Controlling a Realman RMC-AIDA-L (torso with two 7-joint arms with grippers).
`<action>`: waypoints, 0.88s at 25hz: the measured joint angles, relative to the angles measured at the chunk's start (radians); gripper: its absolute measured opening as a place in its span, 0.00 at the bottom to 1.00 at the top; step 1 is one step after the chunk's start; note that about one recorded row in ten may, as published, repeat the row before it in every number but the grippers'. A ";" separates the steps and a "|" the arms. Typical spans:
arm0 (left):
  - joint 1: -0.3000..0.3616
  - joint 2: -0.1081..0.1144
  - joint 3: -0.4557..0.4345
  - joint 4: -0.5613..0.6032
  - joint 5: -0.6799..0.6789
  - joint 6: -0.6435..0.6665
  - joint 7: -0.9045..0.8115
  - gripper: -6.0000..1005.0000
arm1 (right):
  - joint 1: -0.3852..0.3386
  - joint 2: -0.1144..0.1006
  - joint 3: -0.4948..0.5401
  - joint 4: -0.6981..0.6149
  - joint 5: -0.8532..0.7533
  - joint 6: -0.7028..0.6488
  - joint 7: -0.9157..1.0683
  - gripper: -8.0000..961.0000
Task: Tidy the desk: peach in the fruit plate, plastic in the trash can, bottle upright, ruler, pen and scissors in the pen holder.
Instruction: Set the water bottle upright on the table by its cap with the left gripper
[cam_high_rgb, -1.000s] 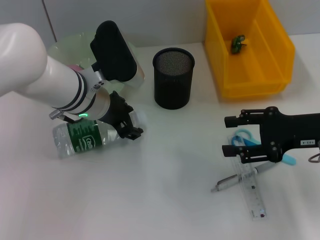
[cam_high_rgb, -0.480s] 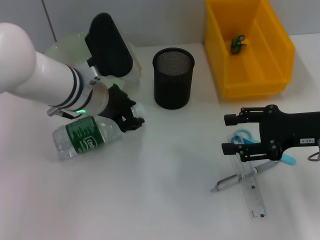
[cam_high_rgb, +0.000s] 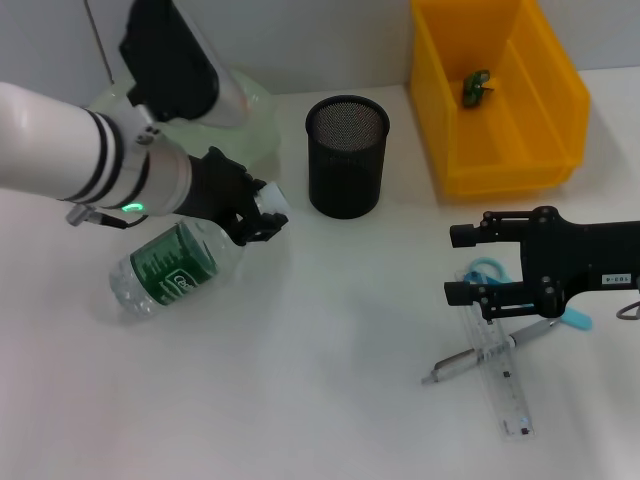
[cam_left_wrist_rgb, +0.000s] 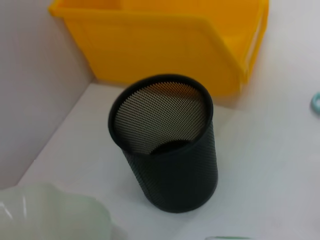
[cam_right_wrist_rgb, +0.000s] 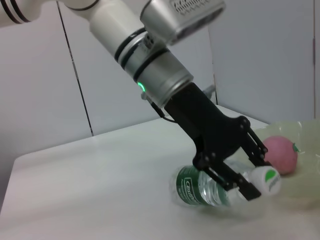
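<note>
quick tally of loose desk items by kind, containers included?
Bottle: 1
Peach: 1
Scissors: 1
Pen: 1
Ruler: 1
Green scrap: 1
Pen holder: 1
Yellow bin: 1
Fruit plate: 1
Total: 9

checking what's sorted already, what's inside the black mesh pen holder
The black mesh pen holder shows only bare mesh and a dark base, with no ruler, pen or scissors inside; its near inner wall is hidden.

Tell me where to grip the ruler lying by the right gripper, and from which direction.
Grip the clear ruler near its free lower end, coming straight down from above with the fingers across its narrow width. It lies flat on the desk, and its upper part sits under the right gripper, with the pen crossing it.
</note>
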 joint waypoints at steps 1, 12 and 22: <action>0.000 0.000 0.000 0.000 0.000 0.000 0.000 0.44 | 0.000 0.000 0.000 0.000 0.000 0.000 0.000 0.77; 0.065 0.003 -0.101 0.100 -0.053 0.080 0.013 0.44 | 0.001 -0.003 0.000 0.000 0.001 0.000 0.003 0.77; 0.088 0.003 -0.177 0.140 -0.103 0.150 0.025 0.44 | 0.003 -0.005 0.000 0.000 0.002 0.002 0.003 0.77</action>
